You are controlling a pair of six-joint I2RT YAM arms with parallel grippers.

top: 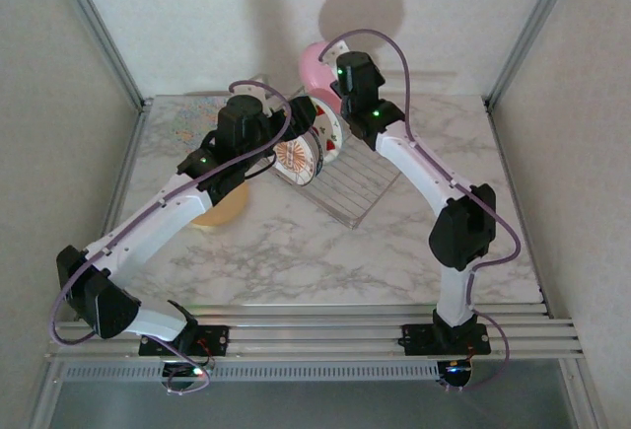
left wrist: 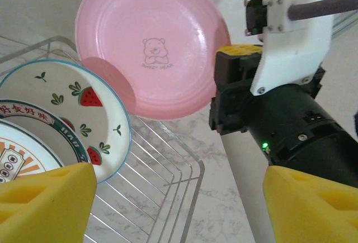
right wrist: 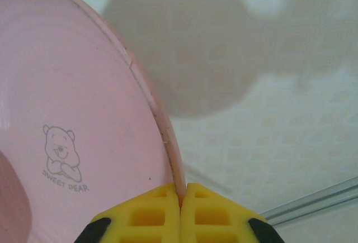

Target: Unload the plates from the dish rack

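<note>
Right end effector (right wrist: 180, 215) clamps pink plate (right wrist: 84, 114) rim | plate upright, face toward rack (left wrist: 197, 165) | left end effector (left wrist: 179, 209) parted

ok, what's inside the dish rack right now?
Three upright plates stand in the dish rack: the strawberry plate, a plate with a dark lettered rim and, nearer the left wrist camera, the sunburst plate. The rack's near end is covered by the fingers of the left end effector, so unknown.

Raised right end effector (right wrist: 180, 212) pinched on pink plate (right wrist: 72, 98) rim, left end effector (left wrist: 179, 206) fingers spread apart
</note>
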